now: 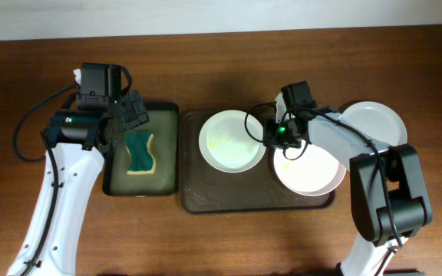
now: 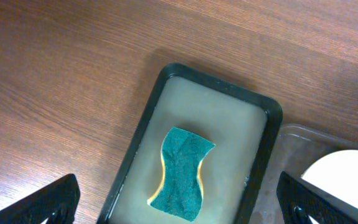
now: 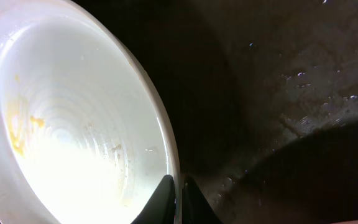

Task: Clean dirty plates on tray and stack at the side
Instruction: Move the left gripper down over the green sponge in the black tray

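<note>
Two white plates sit on the dark-brown tray. The left plate has yellow smears. The right plate lies at the tray's right end. A third plate rests on the wood at the far right. My right gripper is shut on the left plate's right rim; the right wrist view shows the fingers pinching the rim of this plate. My left gripper is open above the narrow dark tray, over the green sponge, which also shows in the left wrist view.
The narrow dark tray holding the sponge stands left of the brown tray, touching it; its rim shows in the left wrist view. Bare wood tabletop lies in front and to the far left. The brown tray floor is wet.
</note>
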### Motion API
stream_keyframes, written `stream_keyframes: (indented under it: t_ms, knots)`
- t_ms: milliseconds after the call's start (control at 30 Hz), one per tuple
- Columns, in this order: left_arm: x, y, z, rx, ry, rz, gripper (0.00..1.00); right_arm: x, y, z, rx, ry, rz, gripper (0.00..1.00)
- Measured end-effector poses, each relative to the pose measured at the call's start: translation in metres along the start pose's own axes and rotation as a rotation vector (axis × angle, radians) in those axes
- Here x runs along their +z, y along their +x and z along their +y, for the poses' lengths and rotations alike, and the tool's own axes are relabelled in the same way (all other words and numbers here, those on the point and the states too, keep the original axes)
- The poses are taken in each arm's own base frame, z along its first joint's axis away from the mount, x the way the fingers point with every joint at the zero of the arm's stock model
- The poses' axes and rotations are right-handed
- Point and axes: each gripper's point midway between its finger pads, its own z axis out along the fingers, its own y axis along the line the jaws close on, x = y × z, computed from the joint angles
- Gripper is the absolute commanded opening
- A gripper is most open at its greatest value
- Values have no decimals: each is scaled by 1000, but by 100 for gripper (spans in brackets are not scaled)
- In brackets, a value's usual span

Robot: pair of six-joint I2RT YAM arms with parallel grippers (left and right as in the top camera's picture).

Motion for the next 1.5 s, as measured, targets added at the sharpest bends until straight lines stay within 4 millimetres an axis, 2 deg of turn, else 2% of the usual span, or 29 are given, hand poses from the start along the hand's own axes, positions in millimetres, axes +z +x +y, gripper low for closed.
stream_keyframes:
  t_ms: [133, 433, 600, 700, 867, 967, 1033, 1100, 1300, 1500]
  knots:
    - [0, 2, -5, 0, 28, 12, 99, 0, 0, 0, -2, 0, 0, 4]
    - [-6, 17, -40, 39, 218, 85, 99, 0, 3, 0, 1, 0, 11, 4]
    - [-5, 39, -52, 117, 237, 169, 100, 0, 3, 0, 2, 0, 14, 4]
    - [10, 47, -54, 152, 207, 246, 100, 0, 4, 0, 2, -2, 17, 4]
    - [50, 71, -55, 194, 152, 382, 97, 0, 4, 0, 3, -2, 18, 4]
    - [72, 86, -56, 209, 126, 448, 97, 0, 4, 0, 3, -1, 18, 11]
    - [78, 90, -55, 215, 119, 467, 98, 0, 5, 0, 0, -1, 19, 17]
    - [80, 89, -56, 214, 121, 462, 98, 0, 5, -1, 1, 0, 22, 18]
    - [85, 77, -64, 206, 143, 407, 97, 0, 6, -1, -1, 1, 24, 10]
    - [90, 75, -66, 207, 147, 397, 95, 0, 6, -1, -13, 1, 26, 7]
